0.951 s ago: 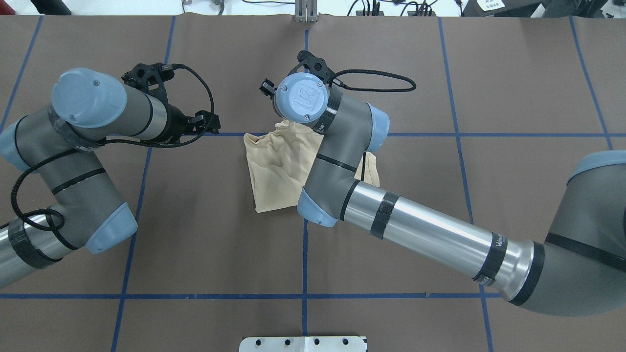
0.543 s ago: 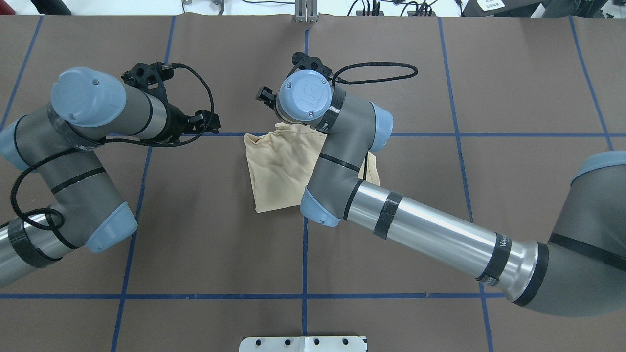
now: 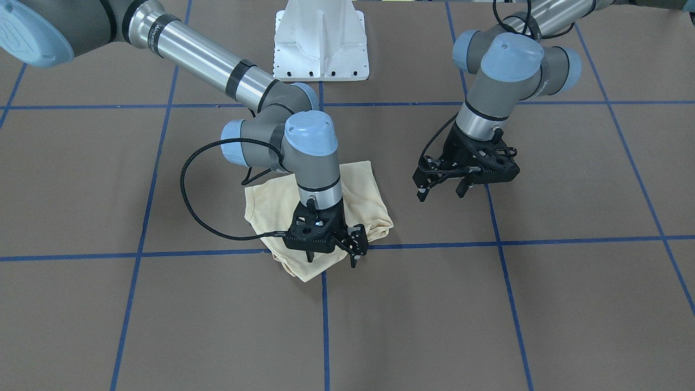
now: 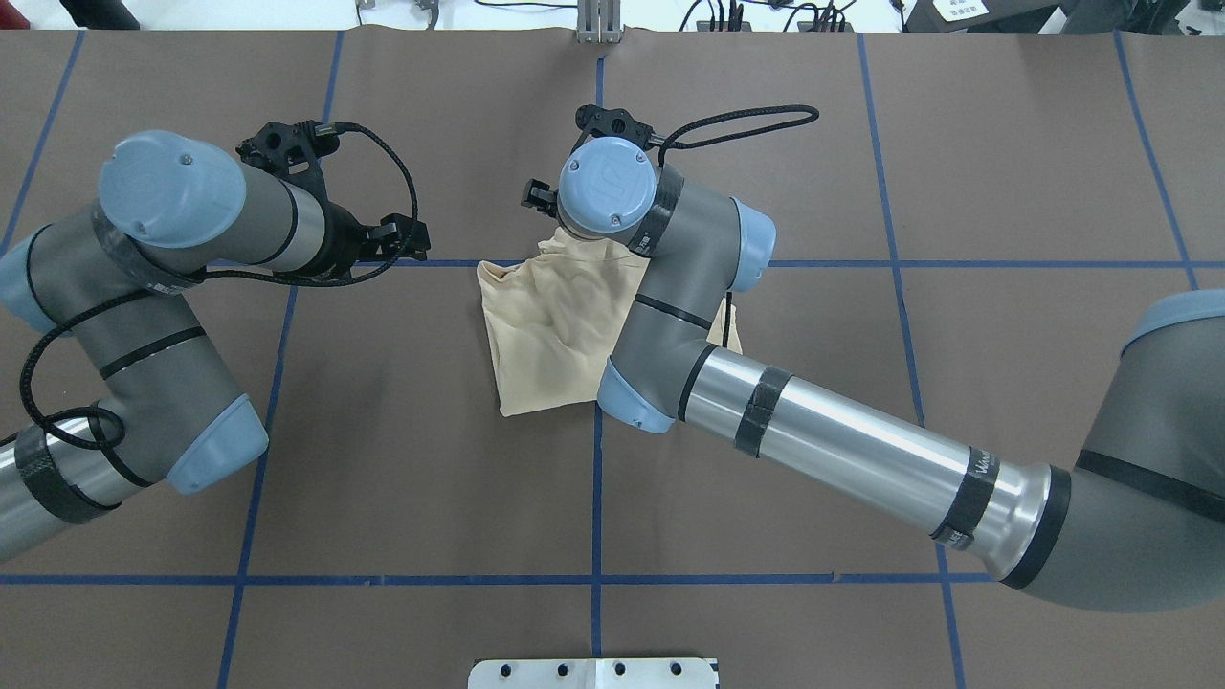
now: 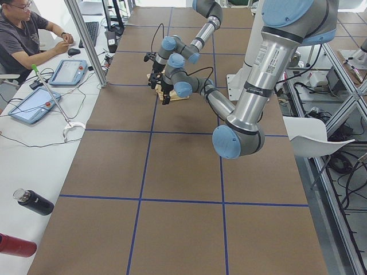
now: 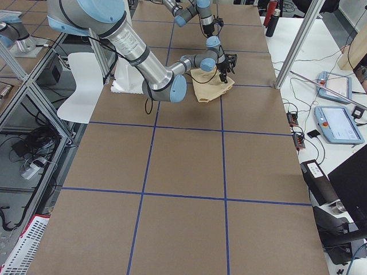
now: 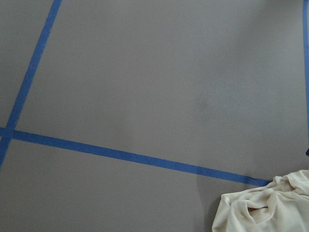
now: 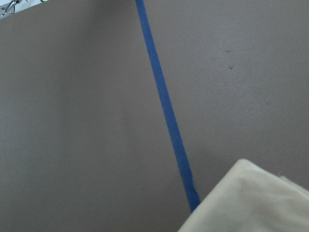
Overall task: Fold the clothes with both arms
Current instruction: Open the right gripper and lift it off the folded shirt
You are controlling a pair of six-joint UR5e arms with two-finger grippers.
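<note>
The clothes [image 3: 271, 201] are one pale cream-yellow shirt bunched into a compact bundle at the table's middle [image 4: 545, 325]. My right gripper [image 3: 331, 254] hangs pointing down over the bundle's far edge, open, with nothing between its fingers. From overhead the wrist hides most of the right gripper [image 4: 541, 196]. My left gripper [image 3: 440, 191] hovers open and empty over bare table, well off to the shirt's side [image 4: 407, 239]. A corner of the clothes [image 7: 260, 208] shows in the left wrist view, and an edge of the clothes [image 8: 251, 203] in the right wrist view.
Brown table covering with a grid of blue tape lines [image 4: 595, 498]. The white pedestal base [image 3: 321, 41] stands at the robot's side of the table. A person [image 5: 23, 34] sits at a side desk with tablets; bottles [image 5: 34, 201] lie there.
The right wrist has shifted a little to the right and farther away over the shirt's edge. The left arm and the shirt have stayed put.
</note>
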